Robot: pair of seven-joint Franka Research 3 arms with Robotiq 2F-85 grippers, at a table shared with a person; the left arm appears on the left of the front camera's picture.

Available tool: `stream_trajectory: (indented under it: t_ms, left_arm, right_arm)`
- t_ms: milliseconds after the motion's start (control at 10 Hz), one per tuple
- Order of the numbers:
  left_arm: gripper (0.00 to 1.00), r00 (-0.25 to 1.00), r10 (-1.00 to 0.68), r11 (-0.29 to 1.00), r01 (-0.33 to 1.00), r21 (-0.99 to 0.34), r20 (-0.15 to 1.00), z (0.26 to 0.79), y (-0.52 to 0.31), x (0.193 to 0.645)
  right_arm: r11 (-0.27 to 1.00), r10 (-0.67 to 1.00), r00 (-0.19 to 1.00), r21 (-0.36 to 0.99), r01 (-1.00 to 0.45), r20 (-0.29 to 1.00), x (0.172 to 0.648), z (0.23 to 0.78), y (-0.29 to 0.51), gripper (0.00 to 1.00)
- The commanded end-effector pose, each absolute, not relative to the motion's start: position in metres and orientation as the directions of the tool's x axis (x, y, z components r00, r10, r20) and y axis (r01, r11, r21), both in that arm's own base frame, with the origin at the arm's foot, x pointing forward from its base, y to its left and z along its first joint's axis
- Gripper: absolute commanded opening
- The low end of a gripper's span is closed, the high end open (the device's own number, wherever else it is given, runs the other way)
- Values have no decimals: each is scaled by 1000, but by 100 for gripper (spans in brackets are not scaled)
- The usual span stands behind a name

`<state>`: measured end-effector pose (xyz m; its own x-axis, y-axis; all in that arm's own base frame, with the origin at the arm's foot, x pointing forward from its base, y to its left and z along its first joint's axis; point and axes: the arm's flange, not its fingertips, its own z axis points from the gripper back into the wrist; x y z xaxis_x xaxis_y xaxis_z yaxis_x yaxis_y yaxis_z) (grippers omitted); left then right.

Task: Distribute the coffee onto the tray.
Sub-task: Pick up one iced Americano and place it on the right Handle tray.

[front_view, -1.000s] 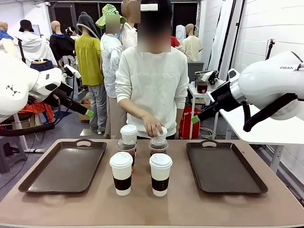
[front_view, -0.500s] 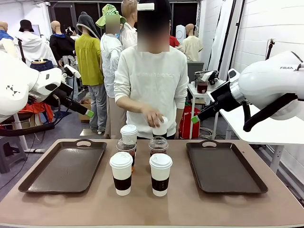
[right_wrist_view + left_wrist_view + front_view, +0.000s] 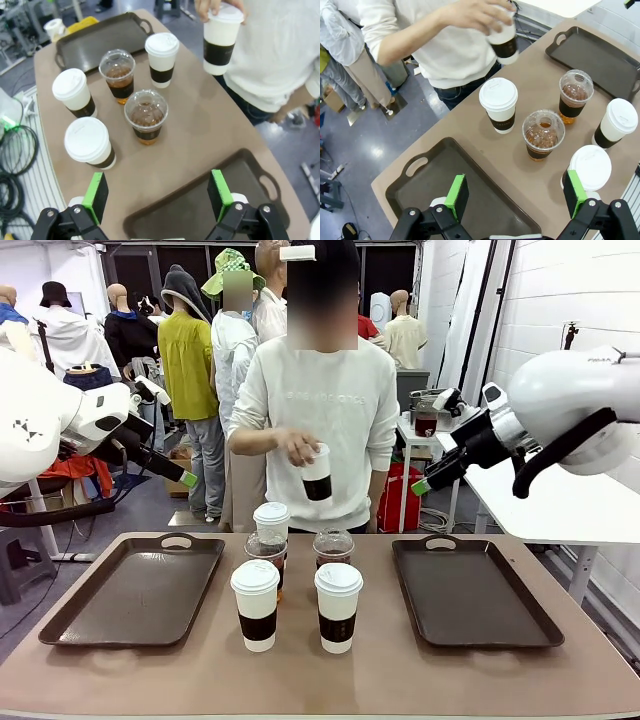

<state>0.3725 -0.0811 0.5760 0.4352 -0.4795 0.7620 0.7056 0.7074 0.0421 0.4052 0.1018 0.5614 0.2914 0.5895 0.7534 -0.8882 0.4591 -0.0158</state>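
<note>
Brown surface (image 3: 560,680), two dark trays, and the coffee gathered between them: five cups stand in the middle, apart from the left tray (image 3: 75,605) and the right tray (image 3: 540,605). Nearest the robot, two white paper cups with white lids and dark sleeves sit side by side, the front left cup (image 3: 256,604) and the front right cup (image 3: 338,606). Just behind them stand two clear dome-lidded cups of dark coffee. The left clear cup (image 3: 265,548) is partly hidden by the paper cup before it, while the right clear cup (image 3: 333,545) is in plain sight. A third paper cup (image 3: 271,522) stands at the far side, just behind the left clear cup.

The sixth cup (image 3: 317,476), white with a dark sleeve, is in the air. A person in a pale sweatshirt at the far side grips it around the top with the person's hand (image 3: 298,448). It is at chest height above the back of the cluster and slightly tilted.

The robot's left hand (image 3: 516,195) is spread wide, its green pads well apart and holding nothing; its wrist camera looks down on the left tray and the cups. The robot's right hand (image 3: 157,189) is equally wide with nothing between its fingers, looking down on the right tray and the same cluster. Seen from the front, both arms are raised well above the surface on either side of the person, touching no cup.
</note>
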Motion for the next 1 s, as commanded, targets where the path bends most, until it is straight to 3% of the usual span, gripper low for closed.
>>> stream_trajectory:
  t_ms: [0, 200, 500, 800, 900]
  left_arm:
    - [100, 438, -478, 705, 708, 35, 761, 575, -80, 373]
    - [100, 438, -478, 705, 708, 35, 761, 575, -80, 373]
    - [100, 438, -478, 705, 708, 35, 761, 575, -80, 373]
    - [100, 438, -478, 705, 708, 35, 761, 575, -80, 373]
    - [100, 438, -478, 705, 708, 35, 761, 575, -80, 373]
  right_arm:
    - [340, 590, 203, -12, -941, 781, 442, 540, 92, 100]
    - [241, 555, 90, -56, -969, 827, 458, 511, 86, 100]
    - [213, 520, 64, -57, -975, 852, 475, 479, 88, 100]
    - [265, 568, 152, -5, -964, 808, 474, 484, 91, 100]
    - [220, 530, 92, -32, -975, 843, 473, 468, 88, 100]
